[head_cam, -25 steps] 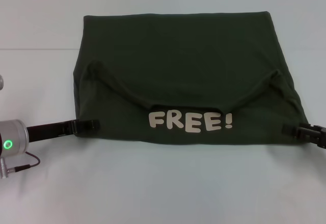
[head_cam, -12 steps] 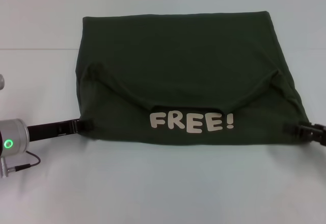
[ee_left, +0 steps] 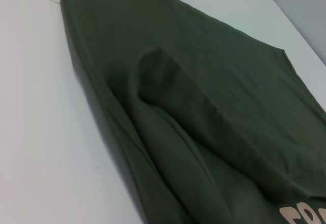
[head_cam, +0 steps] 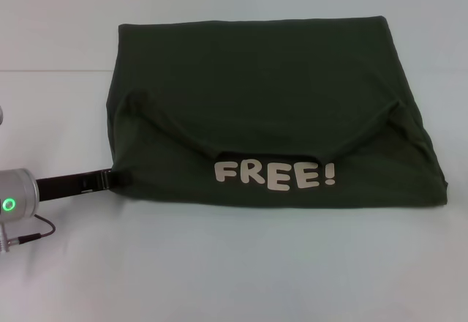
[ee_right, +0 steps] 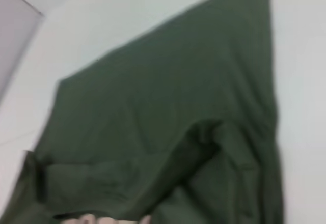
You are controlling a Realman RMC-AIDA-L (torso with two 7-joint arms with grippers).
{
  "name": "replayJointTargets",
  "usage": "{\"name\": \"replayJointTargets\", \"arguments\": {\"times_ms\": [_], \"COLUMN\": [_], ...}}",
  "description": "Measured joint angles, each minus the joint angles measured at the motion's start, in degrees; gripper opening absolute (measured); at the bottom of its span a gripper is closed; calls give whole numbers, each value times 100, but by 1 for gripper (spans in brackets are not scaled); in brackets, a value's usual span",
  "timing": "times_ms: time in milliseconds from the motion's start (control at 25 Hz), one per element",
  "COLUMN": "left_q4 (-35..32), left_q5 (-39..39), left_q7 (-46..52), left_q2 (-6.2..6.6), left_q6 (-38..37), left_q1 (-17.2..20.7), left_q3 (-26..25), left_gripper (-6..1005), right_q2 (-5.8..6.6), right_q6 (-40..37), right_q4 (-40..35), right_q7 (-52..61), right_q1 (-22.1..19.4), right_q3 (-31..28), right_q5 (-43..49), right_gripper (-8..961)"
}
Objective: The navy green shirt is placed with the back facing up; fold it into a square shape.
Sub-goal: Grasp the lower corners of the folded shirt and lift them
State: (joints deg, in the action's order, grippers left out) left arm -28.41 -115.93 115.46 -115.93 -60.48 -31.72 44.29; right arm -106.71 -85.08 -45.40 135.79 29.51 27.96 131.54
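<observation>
The navy green shirt (head_cam: 263,110) lies folded on the white worktop (head_cam: 241,263), cream lettering (head_cam: 275,175) along its near edge; the left gripper (head_cam: 117,178) touches its near left corner, fingers' state impossible to tell; the right gripper is out of view.

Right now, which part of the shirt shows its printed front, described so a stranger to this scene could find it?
On the white table, the navy green shirt lies folded, its plain back covering most of it. Along the edge nearest the robot, a flap is turned over; the left gripper meets its left corner. Only it carries the cream lettering FREE!.
</observation>
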Motion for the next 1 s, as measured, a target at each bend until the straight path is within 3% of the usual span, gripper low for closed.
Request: {"name": "replayJointTargets", "arguments": {"times_ms": [120, 240, 440, 1000], "left_q4": [0, 0, 2, 2], "left_q5": [1, 1, 1, 0], "left_q7": [-3, -10, -14, -22], "left_q2": [1, -1, -2, -19], "left_q6": [1, 6, 2, 33], "left_q1": [0, 0, 0, 7], "left_q3": [1, 0, 9, 9], "left_gripper": [50, 50, 50, 49], "right_q2": [63, -14, -138, -252], "right_q6": [12, 115, 353, 735], "right_q4": [-91, -19, 336, 650], "right_q7": [608, 807, 834, 845], "right_q1": [356, 664, 1021, 1058], "right_q3": [157, 292, 547, 837], "right_q5": [725, 1357, 1590, 1606], "right_gripper": [943, 942, 941, 942]}}
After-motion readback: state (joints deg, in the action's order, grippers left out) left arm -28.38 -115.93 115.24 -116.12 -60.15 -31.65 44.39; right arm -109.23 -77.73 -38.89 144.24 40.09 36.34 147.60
